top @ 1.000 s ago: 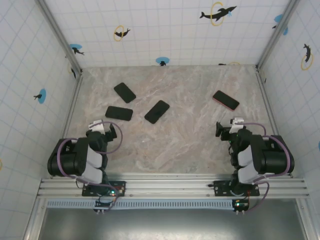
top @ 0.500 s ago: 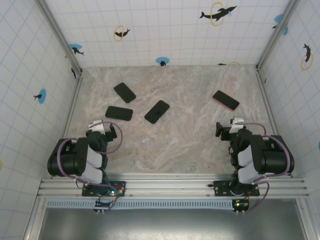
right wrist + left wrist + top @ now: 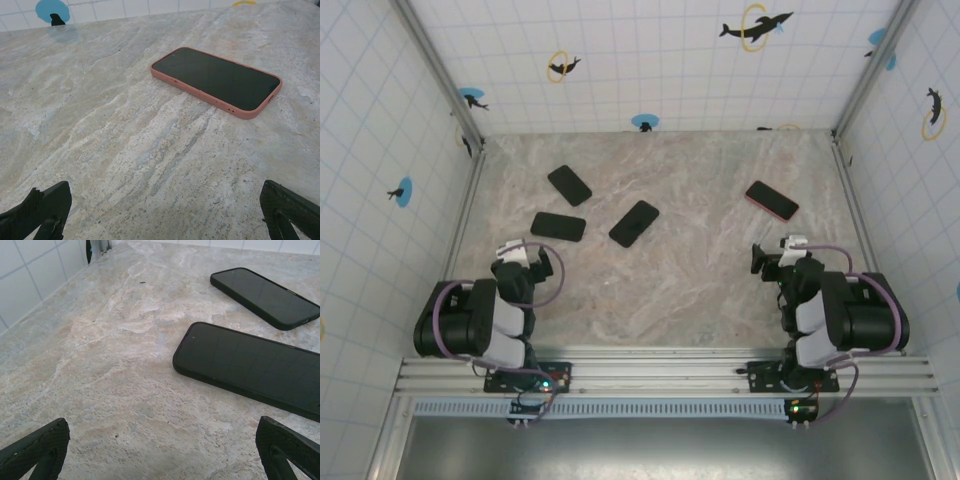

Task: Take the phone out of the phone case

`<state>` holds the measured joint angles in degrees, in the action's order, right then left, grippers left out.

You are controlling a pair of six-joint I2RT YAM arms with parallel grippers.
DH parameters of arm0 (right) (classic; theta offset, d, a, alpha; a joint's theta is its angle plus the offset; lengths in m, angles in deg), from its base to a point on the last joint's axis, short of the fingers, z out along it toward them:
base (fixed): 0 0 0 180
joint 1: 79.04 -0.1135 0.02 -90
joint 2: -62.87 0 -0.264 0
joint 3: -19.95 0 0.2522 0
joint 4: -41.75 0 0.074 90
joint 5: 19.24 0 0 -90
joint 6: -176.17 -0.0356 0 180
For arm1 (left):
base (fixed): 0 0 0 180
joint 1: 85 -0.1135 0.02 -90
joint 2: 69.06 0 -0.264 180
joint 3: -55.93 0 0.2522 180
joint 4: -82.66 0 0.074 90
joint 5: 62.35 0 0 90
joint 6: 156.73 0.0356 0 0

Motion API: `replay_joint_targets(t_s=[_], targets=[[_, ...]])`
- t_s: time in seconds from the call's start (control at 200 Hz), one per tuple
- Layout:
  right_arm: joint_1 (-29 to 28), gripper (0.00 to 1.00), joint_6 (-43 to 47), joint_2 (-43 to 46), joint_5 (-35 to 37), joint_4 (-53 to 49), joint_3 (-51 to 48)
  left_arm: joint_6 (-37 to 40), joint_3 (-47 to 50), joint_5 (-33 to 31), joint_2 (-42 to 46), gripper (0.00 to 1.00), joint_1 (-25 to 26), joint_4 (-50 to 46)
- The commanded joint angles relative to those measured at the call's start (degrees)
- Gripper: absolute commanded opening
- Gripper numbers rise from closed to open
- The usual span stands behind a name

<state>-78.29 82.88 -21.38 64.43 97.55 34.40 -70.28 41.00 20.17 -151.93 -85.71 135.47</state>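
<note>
The left gripper (image 3: 523, 258) is standing wide open, gripping nothing, by the table's (image 3: 700, 300) near-left corner. The right gripper (image 3: 770, 256) is gaping just as wide and empty, toward the near-right corner. The phone (image 3: 216, 75) is lying flat in its pink case (image 3: 200, 92) beyond the right fingers (image 3: 45, 205), near the right edge. Three black phones (image 3: 558, 226) are lying toward the left edge.
</note>
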Motion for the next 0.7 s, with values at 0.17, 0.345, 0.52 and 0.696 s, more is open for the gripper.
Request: replay_joint_targets(t_s=[0.17,0.345,0.52,0.696], targets=[[0.3,0.99,-2.3,13.7,-2.1,-12.5,2.9,-8.7,-12.1,-4.1,15.3,0.98,-0.2,-28.6],[-1.0,0.99,-6.2,17.5,-7.6,-19.5,8.4,-21.8,-26.0,-3.8,15.0,0.98,-0.2,-52.4],[-4.2,0.99,-7.0,18.2,-13.5,-29.7,15.5,-35.5,-31.7,-3.5,13.6,0.98,0.8,-63.8],[-8.1,0.99,-6.6,16.6,-18.8,-39.1,22.2,-45.8,-34.8,-4.2,12.6,0.98,3.9,-70.5]])
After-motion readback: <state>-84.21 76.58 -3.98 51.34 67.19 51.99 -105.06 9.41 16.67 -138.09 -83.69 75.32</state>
